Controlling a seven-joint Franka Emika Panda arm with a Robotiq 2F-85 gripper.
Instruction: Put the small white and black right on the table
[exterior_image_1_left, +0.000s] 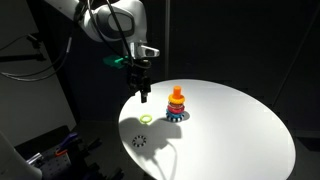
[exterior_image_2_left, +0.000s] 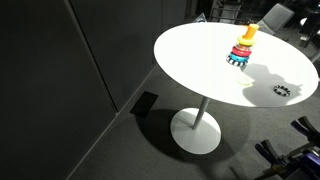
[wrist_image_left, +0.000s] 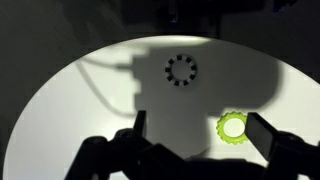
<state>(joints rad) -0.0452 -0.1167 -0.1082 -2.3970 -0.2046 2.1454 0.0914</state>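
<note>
Dark room, one bright spot: the round white table (exterior_image_1_left: 235, 135), smooth and plain, lit hard against black all round. In an exterior view it (exterior_image_2_left: 195, 55) stands on a single post with a round white base (exterior_image_2_left: 196, 131) on grey floor (exterior_image_2_left: 100, 150), and dark panels (exterior_image_2_left: 60, 60) close off the side.

The gripper (exterior_image_1_left: 145, 96) hangs over the table near its rim, clear of the surface. In the wrist view the gripper (wrist_image_left: 200, 128) shows its fingers (wrist_image_left: 140, 126) spread wide with nothing held between them.

The black-and-white ring (exterior_image_1_left: 139, 141) lies flat on the table, close to the edge and touching nothing. The wrist view has it (wrist_image_left: 181, 69) ahead of the fingers, inside the arm's broad shadow (wrist_image_left: 200, 80). In an exterior view it (exterior_image_2_left: 281, 92) sits well apart from the stack (exterior_image_2_left: 242, 48).

A green ring (exterior_image_1_left: 146, 119) lies flat too, between the black-and-white ring and the stack (exterior_image_1_left: 177, 105). From the wrist it (wrist_image_left: 233, 126) shows just beside one finger, down on the table (wrist_image_left: 60, 110).

The stack stands upright, coloured rings on an orange peg.
</note>
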